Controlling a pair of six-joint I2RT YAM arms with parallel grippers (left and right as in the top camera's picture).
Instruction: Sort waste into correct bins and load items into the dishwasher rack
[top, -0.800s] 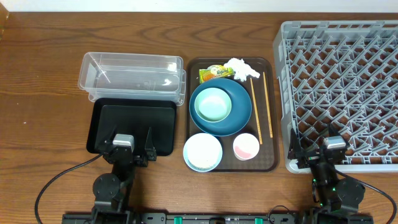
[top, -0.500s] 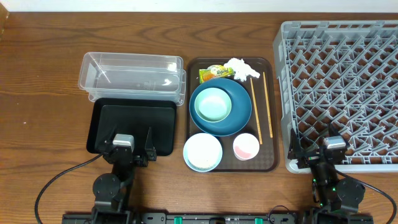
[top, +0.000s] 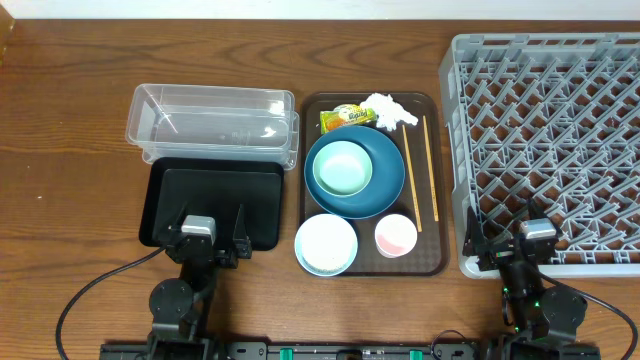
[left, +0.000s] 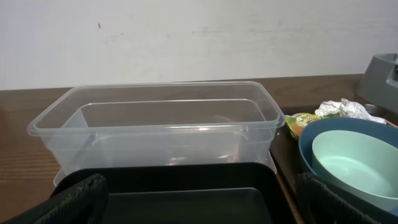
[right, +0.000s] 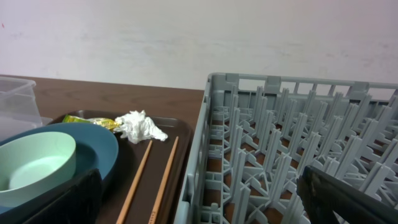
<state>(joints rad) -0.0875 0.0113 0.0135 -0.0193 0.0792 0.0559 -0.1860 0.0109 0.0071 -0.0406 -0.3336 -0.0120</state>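
Overhead: parked at near edge with left claw (top: 212, 238) and right claw (top: 510, 242) spread, empty. About to start sorting; next, reach for wrapper (top: 345, 117), pinch lightly.

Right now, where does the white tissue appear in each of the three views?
Overhead: tissue in the upper middle, just beyond the blue bowl.
Left wrist: tissue near the right edge, behind the blue bowl.
Right wrist: tissue left of centre, beside the blue bowl.
Shared landmark: the blue bowl.
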